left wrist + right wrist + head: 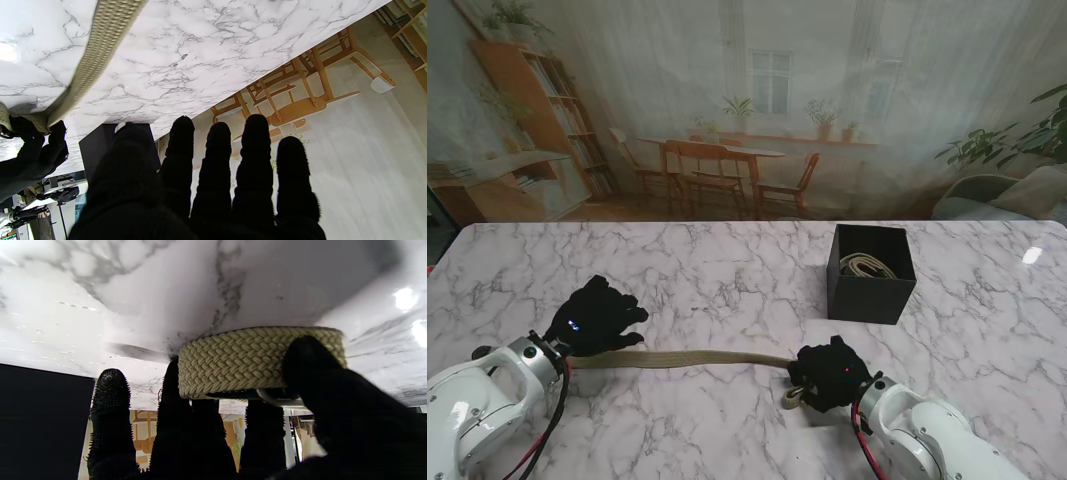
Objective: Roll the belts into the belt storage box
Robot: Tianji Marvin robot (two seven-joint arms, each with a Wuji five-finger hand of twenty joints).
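A tan woven belt (pixel 687 358) lies stretched across the table between my two hands. My right hand (pixel 832 372) is closing on its buckle end. In the right wrist view my right hand (pixel 213 440) has the first turn of the belt (pixel 240 360) between thumb and fingers, with a metal buckle ring (pixel 277 400) just beneath. My left hand (pixel 597 318) is open with fingers spread, over the belt's other end. In the left wrist view my left hand (pixel 206 186) has straight fingers holding nothing, and the belt (pixel 100 50) runs off to the right hand (pixel 30 156).
The black storage box (pixel 872 272) stands farther from me, to the right of centre, with a coiled pale belt (pixel 867 265) inside. It also shows as the black box (pixel 100 146) and the box wall (pixel 40 413). The marble table (pixel 727 280) ends at a printed room backdrop.
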